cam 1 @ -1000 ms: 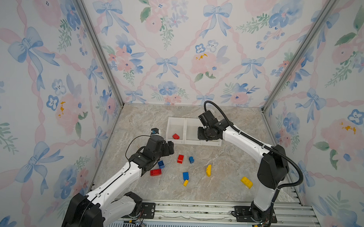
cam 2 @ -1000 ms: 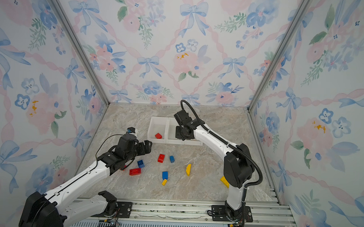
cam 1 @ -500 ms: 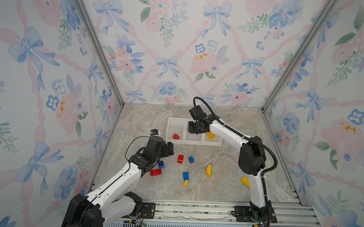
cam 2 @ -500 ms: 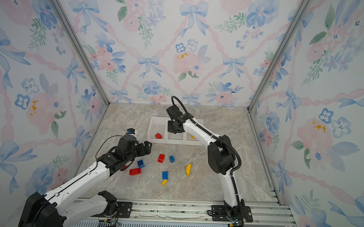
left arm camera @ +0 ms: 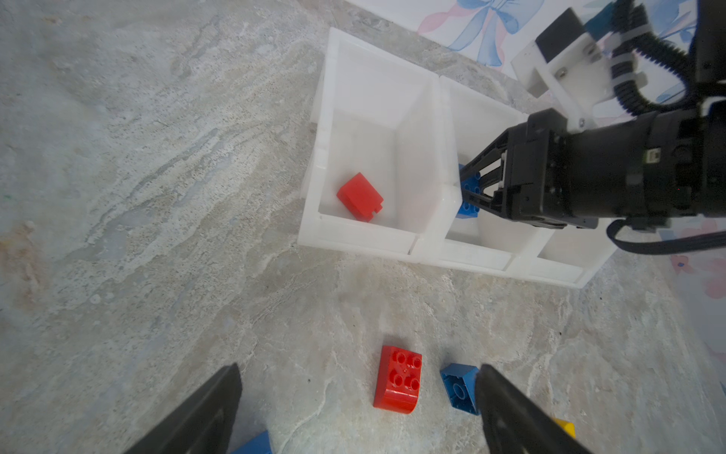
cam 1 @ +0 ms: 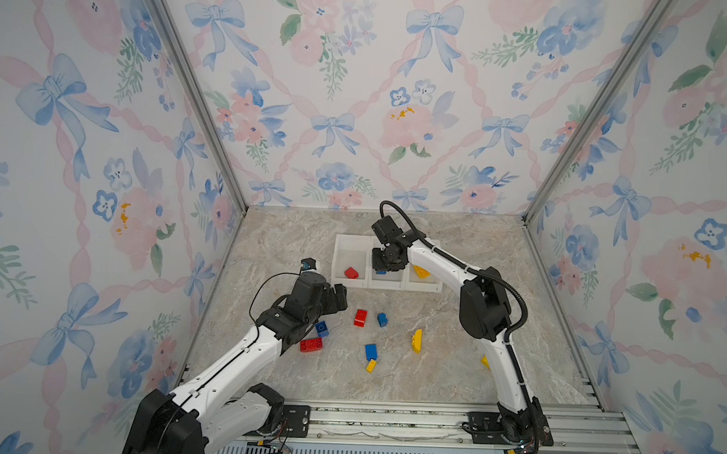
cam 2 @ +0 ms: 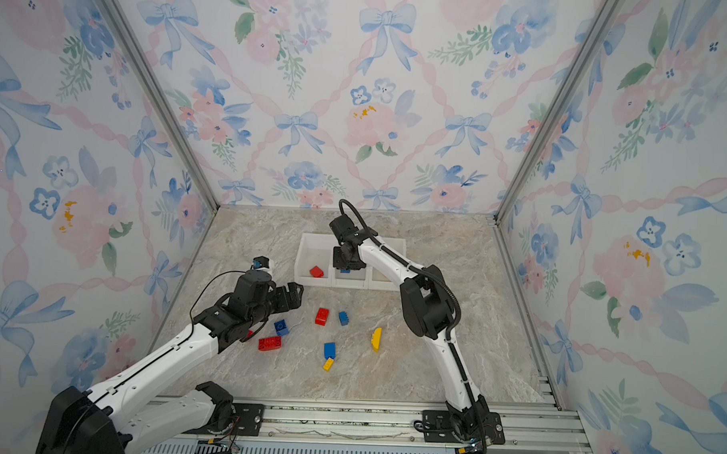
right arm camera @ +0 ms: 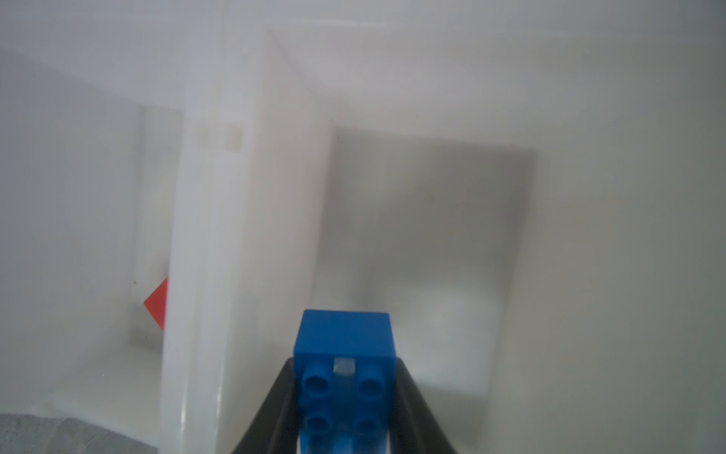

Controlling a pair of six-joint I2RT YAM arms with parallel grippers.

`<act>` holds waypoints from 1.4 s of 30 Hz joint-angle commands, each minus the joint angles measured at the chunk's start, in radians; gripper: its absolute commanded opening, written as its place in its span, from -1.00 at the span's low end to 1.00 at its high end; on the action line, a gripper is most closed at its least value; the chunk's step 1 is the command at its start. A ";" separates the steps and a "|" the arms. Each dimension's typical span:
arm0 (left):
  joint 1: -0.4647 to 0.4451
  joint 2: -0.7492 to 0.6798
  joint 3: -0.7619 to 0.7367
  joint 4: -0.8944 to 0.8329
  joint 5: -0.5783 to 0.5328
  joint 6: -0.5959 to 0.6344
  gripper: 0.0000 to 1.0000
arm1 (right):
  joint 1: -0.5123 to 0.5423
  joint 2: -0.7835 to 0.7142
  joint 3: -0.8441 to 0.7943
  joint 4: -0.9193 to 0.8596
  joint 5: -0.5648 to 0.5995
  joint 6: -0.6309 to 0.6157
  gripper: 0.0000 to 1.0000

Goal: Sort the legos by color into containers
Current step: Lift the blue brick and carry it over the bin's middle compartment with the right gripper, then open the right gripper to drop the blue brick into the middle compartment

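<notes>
White containers [left arm camera: 428, 236] sit under right gripper [right arm camera: 345, 377], ahead of left gripper [left arm camera: 357, 366], whose jaws are spread wide. Right one pinches blue lego [right arm camera: 343, 334] low inside middle bin. Step: blue drop-off. Next: release, lift clear; red lego [left arm camera: 396, 379] lies just ahead of left.

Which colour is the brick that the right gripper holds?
Blue brick; clearest in right wrist view.

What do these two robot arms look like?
Both the left arm and right arm are glossy white tubes joined by chunky black joints. The left gripper and right gripper are black, with tapered black fingers. A ribbed black cable hose loops along the right arm; a thin black wire arcs beside the left.
</notes>
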 commanded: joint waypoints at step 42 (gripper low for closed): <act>0.003 0.051 0.094 -0.263 -0.026 -0.070 0.77 | 0.002 -0.424 -0.401 0.024 -0.034 0.015 0.59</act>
